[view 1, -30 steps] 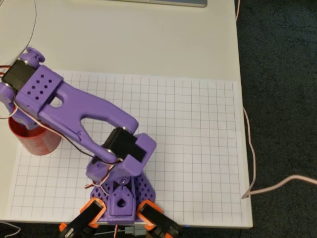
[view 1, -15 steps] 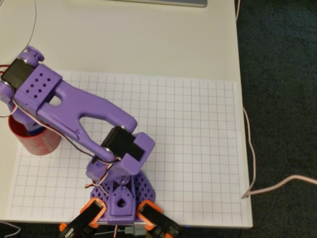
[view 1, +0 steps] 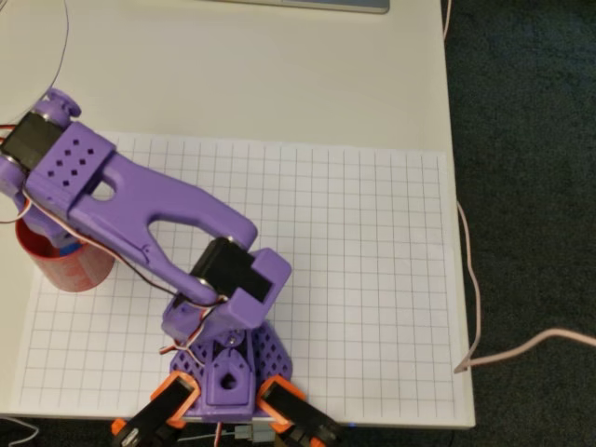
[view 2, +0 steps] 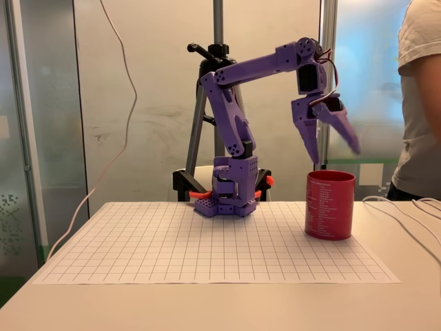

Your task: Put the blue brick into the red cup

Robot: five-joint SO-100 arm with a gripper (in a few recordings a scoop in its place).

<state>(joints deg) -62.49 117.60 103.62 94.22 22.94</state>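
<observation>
The red cup (view 2: 329,205) stands on the grid paper at the right in the fixed view, and at the left edge of the grid in the overhead view (view 1: 65,267). My purple gripper (view 2: 336,153) hangs just above the cup's rim, open, with nothing between its fingers. From overhead, the arm's wrist (view 1: 58,163) covers most of the cup's mouth. A small patch of the blue brick (view 1: 68,246) shows inside the cup beside the arm's edge. The cup's wall hides the brick in the fixed view.
A person (view 2: 422,103) stands close behind the cup at the right. Thin cables (view 2: 406,214) lie on the table near it. A tripod (view 2: 219,62) rises behind the arm's base (view 2: 231,193). The table's right edge (view 1: 458,279) borders dark carpet.
A blue patch has come into sight inside the cup's mouth, where a second ago only red showed. The arm has barely moved.
</observation>
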